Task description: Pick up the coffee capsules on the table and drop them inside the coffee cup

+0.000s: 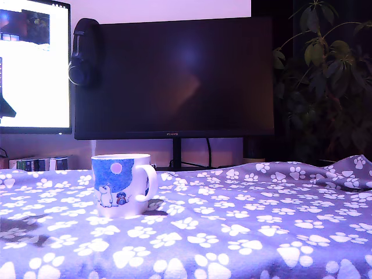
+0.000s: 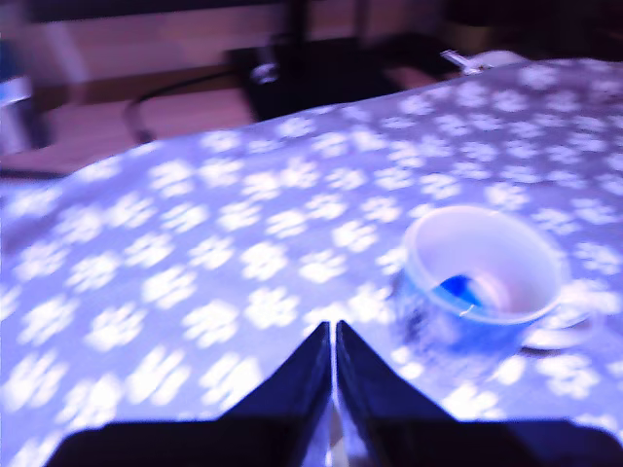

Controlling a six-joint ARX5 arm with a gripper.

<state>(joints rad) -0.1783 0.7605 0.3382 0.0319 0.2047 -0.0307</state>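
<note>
The coffee cup [image 1: 121, 185] is a white mug with a blue picture band. It stands upright on the paw-print table [image 1: 244, 232], at the exterior view's left, with its handle to the right. In the blurred wrist view I look down into the coffee cup [image 2: 531, 258]. A blue coffee capsule [image 2: 459, 290] lies at its bottom. A pale patch beside it is too blurred to name. No capsule lies on the cloth in either view. My gripper [image 2: 334, 333] hangs above the cloth beside the cup, its dark fingers pressed together with nothing between them. The exterior view just shows the gripper at its far left edge.
A large dark monitor [image 1: 174, 75] on a stand [image 1: 176, 152] rises behind the table. A lit screen [image 1: 32, 64] and headphones [image 1: 84, 52] are at the exterior view's left, a leafy plant [image 1: 328, 75] at its right. The cloth bunches up at the far right [image 1: 349, 168].
</note>
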